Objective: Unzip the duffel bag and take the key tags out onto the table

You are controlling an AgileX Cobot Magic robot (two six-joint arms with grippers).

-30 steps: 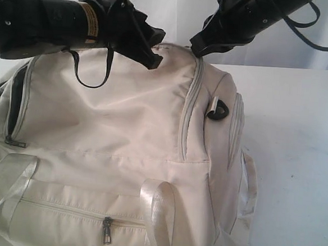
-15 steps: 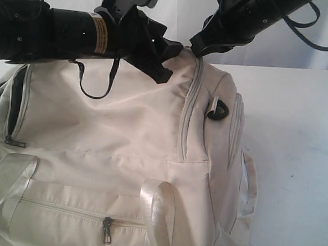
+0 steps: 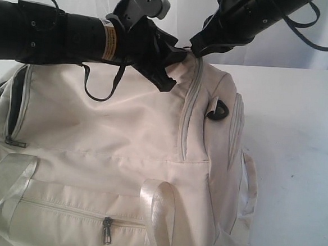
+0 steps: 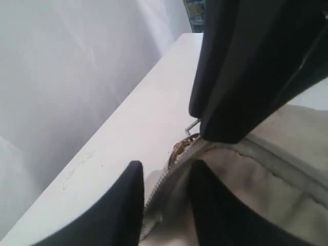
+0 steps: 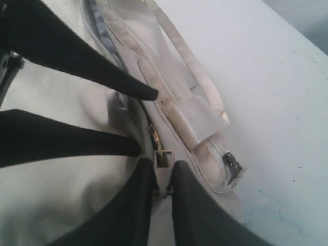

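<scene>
The cream duffel bag lies zipped on the white table and fills the left and middle of the exterior view. My right gripper is at the bag's top, shut on the main zipper's metal pull. My left gripper reaches across from the left. It is open, and its two black fingers straddle a raised fold of fabric and zipper tape just beside the right gripper. The same left fingers show in the right wrist view, spread apart. The key tags are hidden.
The front pocket has a zipper pull, the left end pocket has another. Shiny strap handles lie over the front. A black ring sits on the bag's right end. A white curtain hangs behind. Bare table lies to the right.
My left arm has moved rightward along the bag's top, until its fingers sit right beside the right gripper. The right gripper has stayed on the zipper pull.
</scene>
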